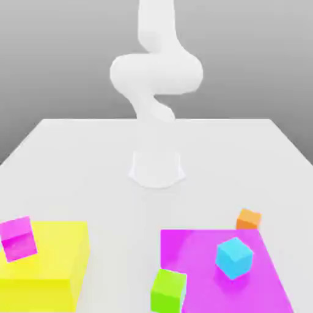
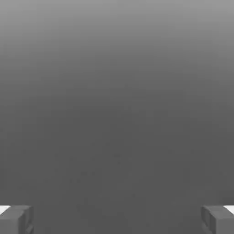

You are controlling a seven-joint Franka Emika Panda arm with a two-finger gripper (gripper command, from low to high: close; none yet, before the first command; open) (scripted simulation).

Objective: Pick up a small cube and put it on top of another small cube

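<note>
Exterior view: small plain orange cube [image 1: 249,219] partly hidden behind wide flat magenta slab [image 1: 202,254]; big yellow block [image 1: 55,257] cut off; gripper [image 2: 117,220] fingers spread wide, empty.

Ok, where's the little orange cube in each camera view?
Exterior view: the orange cube sits on the table toward the exterior view's right, by the far corner of the magenta slab.
Hand view: the open claw frames a plain grey backdrop.
Shared landmark: probably that grey backdrop, which the exterior view has above the table's far edge.
</note>
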